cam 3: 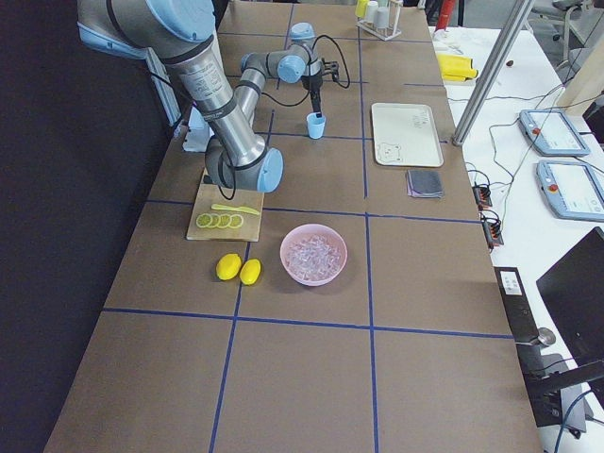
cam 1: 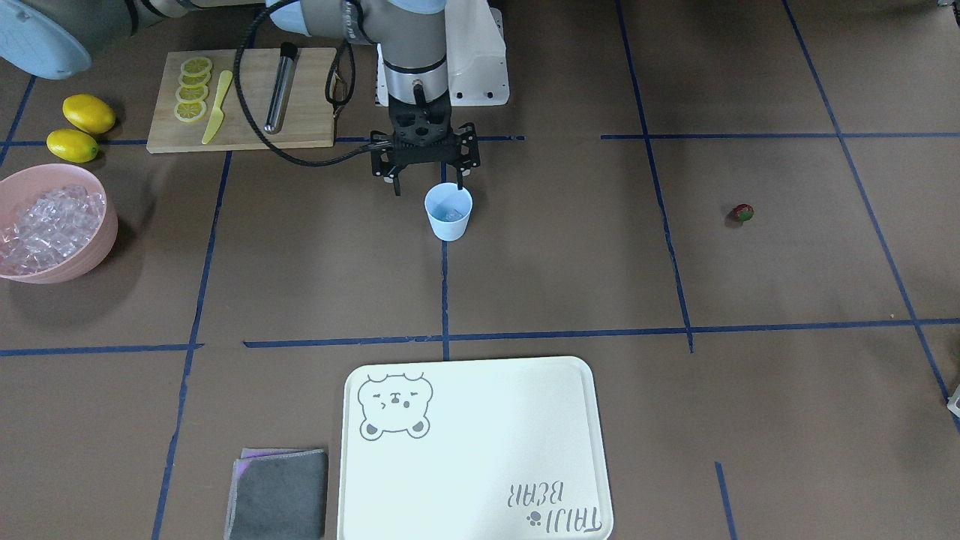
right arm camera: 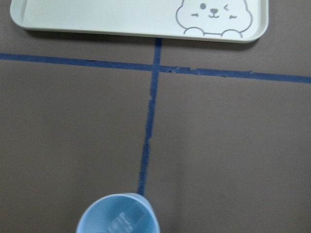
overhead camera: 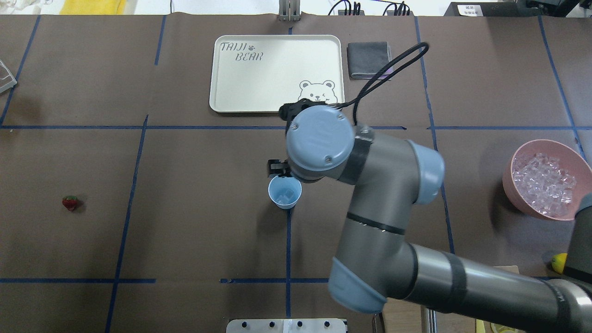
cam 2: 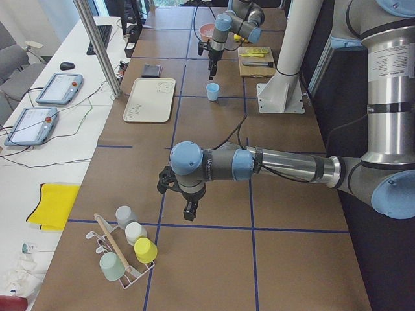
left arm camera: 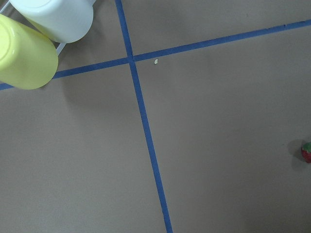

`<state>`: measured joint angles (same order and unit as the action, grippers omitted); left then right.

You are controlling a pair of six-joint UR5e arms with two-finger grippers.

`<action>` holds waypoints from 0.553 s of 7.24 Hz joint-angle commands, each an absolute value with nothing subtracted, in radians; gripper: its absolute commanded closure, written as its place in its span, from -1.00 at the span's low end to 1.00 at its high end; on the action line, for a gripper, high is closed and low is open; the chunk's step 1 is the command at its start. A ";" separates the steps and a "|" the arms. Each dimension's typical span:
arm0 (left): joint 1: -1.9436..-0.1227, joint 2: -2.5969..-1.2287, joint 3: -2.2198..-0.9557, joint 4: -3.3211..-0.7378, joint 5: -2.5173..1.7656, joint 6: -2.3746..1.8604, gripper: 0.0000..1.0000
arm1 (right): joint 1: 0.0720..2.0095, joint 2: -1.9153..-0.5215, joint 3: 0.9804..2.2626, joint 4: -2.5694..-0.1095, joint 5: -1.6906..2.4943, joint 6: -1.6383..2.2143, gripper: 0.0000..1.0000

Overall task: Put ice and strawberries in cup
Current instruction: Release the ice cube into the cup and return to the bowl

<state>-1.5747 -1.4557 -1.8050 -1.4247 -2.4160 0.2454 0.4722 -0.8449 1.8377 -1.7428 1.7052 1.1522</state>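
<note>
My right end effector (cam 1: 428,187) is spread wide and holds nothing, with its finger tips above the rim of the cup (cam 1: 448,219). The cup is light-blue tapered plastic and stands on the brown surface (cam 1: 570,270) with glassy ice (cam 1: 452,214) in its bottom. The left end effector (cam 2: 189,214) is wide open. The red strawberry (cam 1: 743,213) lies well apart from the cup. More ice fills the pink bowl (cam 1: 97,247). The cream tray (cam 1: 480,480) reads "TAIJI BEAR".
</note>
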 commanded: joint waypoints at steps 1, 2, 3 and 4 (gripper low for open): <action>-1.572 -1.456 -1.804 -1.425 -2.416 0.245 -1.00 | 0.643 -1.028 2.001 -1.753 1.860 0.897 -0.98; -1.572 -1.454 -1.802 -1.425 -2.416 0.245 -1.00 | 0.714 -1.096 2.032 -1.747 1.906 0.797 -0.98; -1.571 -1.456 -1.801 -1.425 -2.416 0.245 -1.00 | 0.782 -1.186 2.058 -1.737 1.946 0.673 -0.98; -1.571 -1.454 -1.802 -1.424 -2.416 0.245 -1.00 | 0.863 -1.278 2.071 -1.703 2.007 0.578 -0.98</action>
